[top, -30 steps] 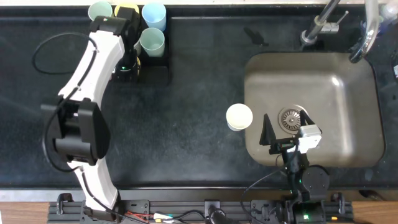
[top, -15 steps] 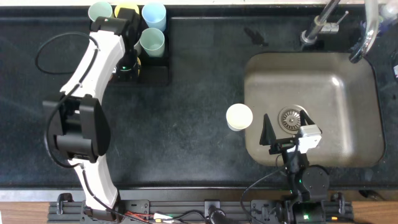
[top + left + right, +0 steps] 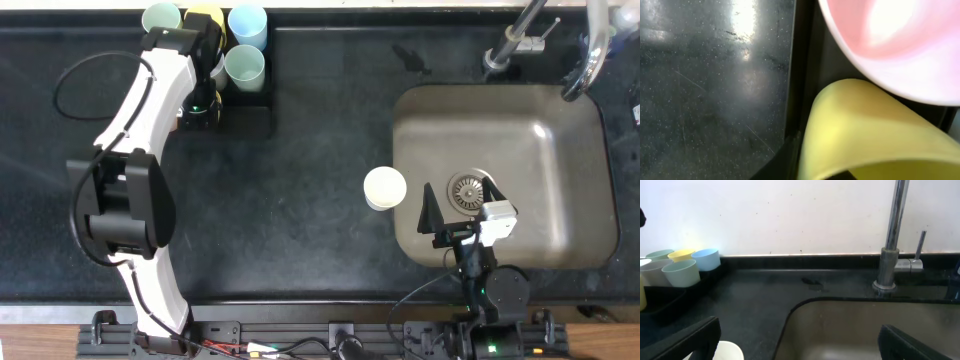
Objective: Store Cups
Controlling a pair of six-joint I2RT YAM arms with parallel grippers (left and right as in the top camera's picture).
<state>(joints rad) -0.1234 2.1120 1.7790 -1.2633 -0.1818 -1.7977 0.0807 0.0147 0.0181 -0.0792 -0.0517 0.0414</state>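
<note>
Cream plastic on black stone: the cream cup (image 3: 384,187) stands on end on the worktop (image 3: 300,220), centre-right of the top view. It sits just beside the left rim of the sink (image 3: 540,150) and well apart from the tray (image 3: 255,118) at upper left, where the other cups are gathered.

My right pincer (image 3: 457,205) hangs over the basin, just right of and slightly below that cup, its fingers spread wide with nothing between them. The cup's long axis runs straight up from the worktop. The right arm is by far the nearer, so I judge the coming pick is its job, with a short reach toward the left of the frame.

My left pincer (image 3: 203,70) is up at the tray, among the green cup (image 3: 160,17), the yellow cup (image 3: 205,15), the blue cup (image 3: 247,25) and the teal cup (image 3: 245,68). Its wrist view has a pale yellow cup (image 3: 865,130) pressed close at the bottom of the frame and a pink cup (image 3: 890,45) at upper right, with the tray's edge beside them. I cannot tell whether this pincer is clamped on the pale yellow cup or standing apart.

Against a second ago, the left arm's elbow has eased slightly toward the left of the frame. The right arm, the cream cup and the cups in the tray lie as they did.
</note>
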